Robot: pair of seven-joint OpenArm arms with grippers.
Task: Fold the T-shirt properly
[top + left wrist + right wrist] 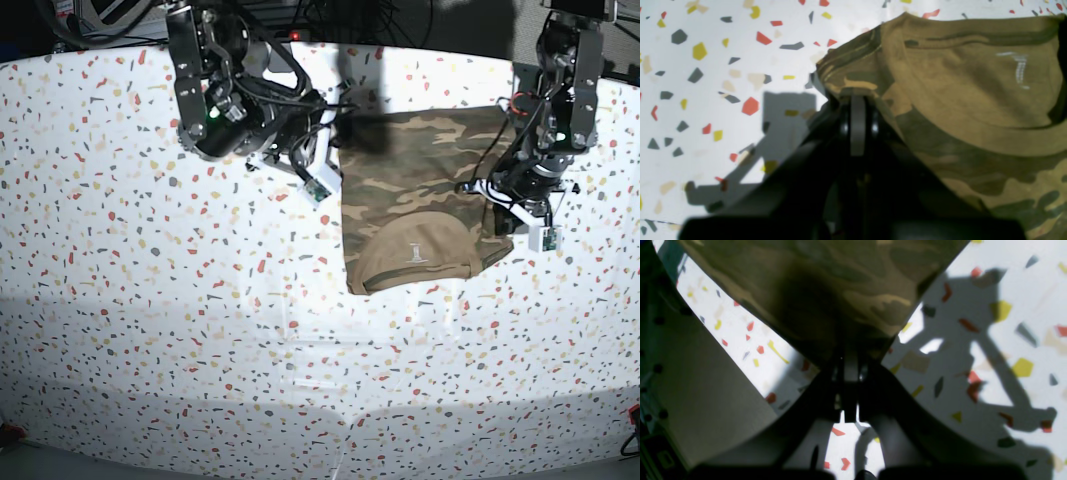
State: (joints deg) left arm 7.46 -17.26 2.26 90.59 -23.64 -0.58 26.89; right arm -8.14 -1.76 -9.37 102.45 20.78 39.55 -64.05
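The camouflage T-shirt (410,190) lies folded into a nearly square shape on the speckled table (150,300), its near end turned over to show the plain tan inside with a small white label (415,250). My left gripper (497,205) is at the shirt's right edge. In the left wrist view it (857,96) is shut on a fold of the shirt (973,100) beside the tan neck area. My right gripper (335,145) is at the shirt's far left corner. In the right wrist view it (850,363) is shut on the cloth edge (826,290), which hangs above the table.
The white terrazzo-speckled table spreads wide to the left and front of the shirt. Both arm bases and cables (250,60) stand along the far edge. A grey panel (690,390) fills the left side of the right wrist view.
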